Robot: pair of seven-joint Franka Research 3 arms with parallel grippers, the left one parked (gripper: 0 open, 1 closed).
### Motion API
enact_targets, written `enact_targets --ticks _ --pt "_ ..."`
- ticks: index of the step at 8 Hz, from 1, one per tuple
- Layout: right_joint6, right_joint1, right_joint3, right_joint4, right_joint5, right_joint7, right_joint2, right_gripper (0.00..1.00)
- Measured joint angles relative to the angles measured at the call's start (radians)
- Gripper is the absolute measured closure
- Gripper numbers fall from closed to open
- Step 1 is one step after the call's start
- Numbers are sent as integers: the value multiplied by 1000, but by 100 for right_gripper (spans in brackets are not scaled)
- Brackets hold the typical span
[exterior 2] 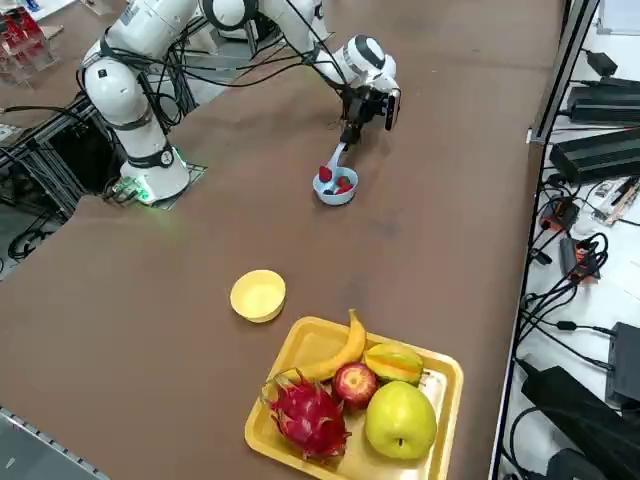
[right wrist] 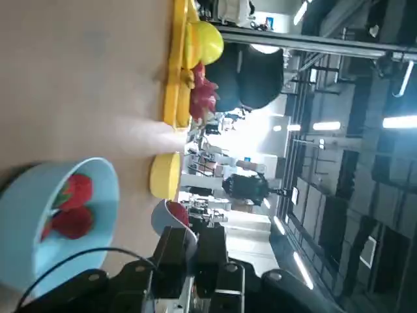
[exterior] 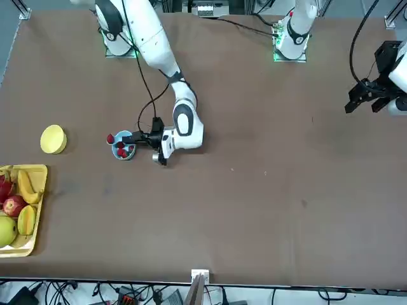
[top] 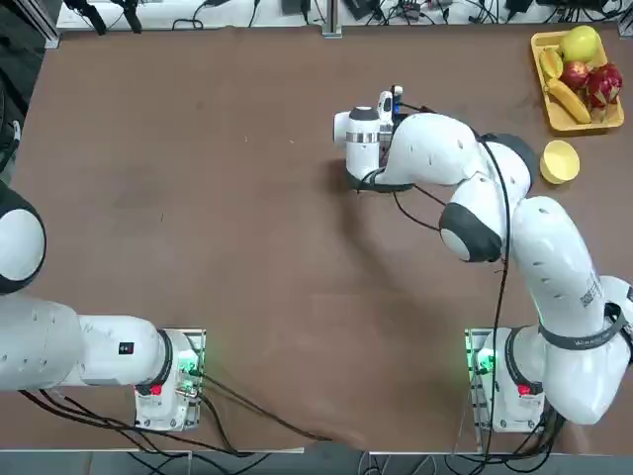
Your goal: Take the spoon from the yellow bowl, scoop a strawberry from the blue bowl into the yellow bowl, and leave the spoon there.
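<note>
One strawberry (exterior 2: 325, 174) sits in the spoon (exterior 2: 333, 165), just above the blue bowl's (exterior 2: 335, 190) rim. The tool (exterior 2: 352, 135) is shut tight on the spoon's handle. Three more strawberries lie in the blue bowl. I think the scoop is done, and the carry comes next. The yellow bowl (exterior 2: 258, 295) is well apart from the blue bowl, near the fruit tray (exterior 2: 300, 350). The spoon must stay level so the berry does not roll off onto the table (exterior 2: 450, 200).

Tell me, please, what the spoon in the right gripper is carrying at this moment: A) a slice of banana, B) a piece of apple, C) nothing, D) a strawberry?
D: the spoon, held in the shut right gripper above the blue bowl, has a red strawberry in its scoop, seen also in the front view.
</note>
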Motion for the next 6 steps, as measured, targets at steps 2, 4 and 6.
enact_targets --ticks 2,4,6 --pt "-10 -4 -30 6 0 0 0 89" --pt "-15 -5 -74 7 0 0 -1 89" --pt "-20 -17 -109 4 0 0 -3 89"
